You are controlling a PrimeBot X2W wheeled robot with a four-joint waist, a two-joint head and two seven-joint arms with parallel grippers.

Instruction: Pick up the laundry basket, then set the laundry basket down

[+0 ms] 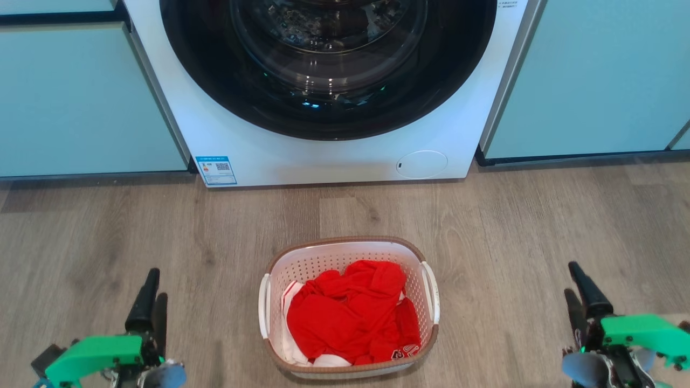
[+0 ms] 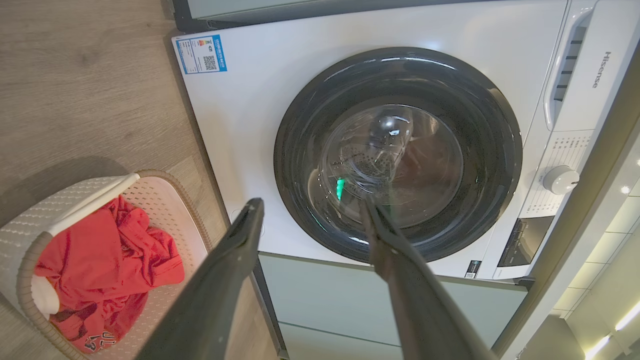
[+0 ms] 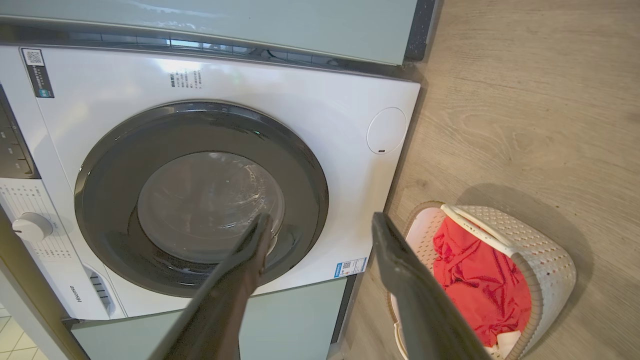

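The laundry basket [image 1: 323, 262] stands on the wood floor just in front of me, white and perforated with a brown rim and two white side handles. Red clothes [image 1: 350, 318] lie heaped inside it. My left gripper [image 1: 152, 277] hovers open well to the basket's left, and my right gripper [image 1: 575, 272] hovers open well to its right. Neither touches it. The left wrist view has the basket [image 2: 50, 200] at lower left, beside the open left gripper [image 2: 312, 202]. In the right wrist view the basket [image 3: 545, 250] sits at lower right, beside the open right gripper [image 3: 321, 217].
A white front-loading washing machine [image 1: 334, 156] with a shut dark round door [image 1: 329, 64] stands just behind the basket. Pale teal cabinets [image 1: 81, 97] flank it on the left and on the right [image 1: 593, 81]. Bare wood floor [image 1: 512, 226] lies around the basket.
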